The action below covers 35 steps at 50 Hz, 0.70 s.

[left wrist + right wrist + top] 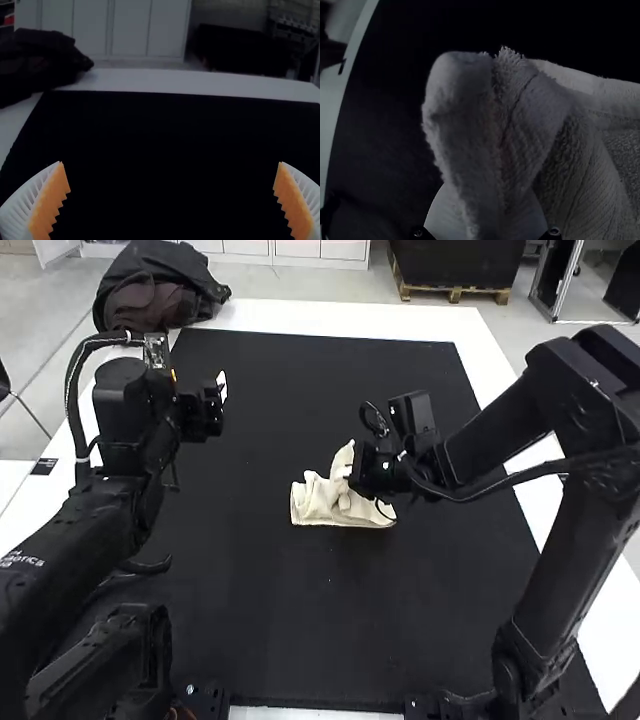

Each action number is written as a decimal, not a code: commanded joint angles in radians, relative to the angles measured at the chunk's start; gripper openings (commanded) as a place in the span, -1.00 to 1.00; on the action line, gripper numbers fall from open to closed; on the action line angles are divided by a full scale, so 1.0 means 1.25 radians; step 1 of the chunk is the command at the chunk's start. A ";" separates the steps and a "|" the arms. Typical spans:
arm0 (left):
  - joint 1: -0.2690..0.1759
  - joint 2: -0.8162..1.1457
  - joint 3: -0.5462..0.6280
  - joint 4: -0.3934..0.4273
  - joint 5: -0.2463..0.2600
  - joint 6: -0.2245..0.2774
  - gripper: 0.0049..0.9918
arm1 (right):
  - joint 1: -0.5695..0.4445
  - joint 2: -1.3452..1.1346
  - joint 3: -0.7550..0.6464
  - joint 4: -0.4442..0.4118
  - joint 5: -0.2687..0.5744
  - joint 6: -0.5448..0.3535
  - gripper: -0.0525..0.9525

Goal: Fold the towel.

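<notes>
High view, clock face laid flat, twelve at the far side: cream towel near the middle of the black mat, bunched, a peak of cloth raised toward its one o'clock, a flatter part along six. Right gripper at the peak, its arm coming in from three o'clock. Right wrist view: white fingers pinching an upright fold of the towel, terry nap plain to see. Left gripper well apart, toward the towel's ten o'clock; left wrist view has its orange pads spread wide. Dark garment heaped at the mat's eleven o'clock, by the white table.
</notes>
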 commanded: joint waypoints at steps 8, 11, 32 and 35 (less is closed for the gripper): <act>-0.017 -0.015 -0.010 0.003 -0.014 0.011 0.93 | 0.037 0.040 0.051 0.017 -0.011 0.003 -0.91; -0.022 -0.018 -0.010 0.003 -0.017 0.011 0.93 | 0.047 0.048 0.057 0.020 -0.010 0.003 -0.91; -0.039 -0.026 -0.016 0.004 -0.020 0.011 0.93 | 0.071 0.098 0.077 0.047 -0.001 0.003 -0.91; -0.039 -0.028 -0.016 0.004 -0.020 0.011 0.93 | 0.071 0.099 0.077 0.049 -0.001 0.003 -0.88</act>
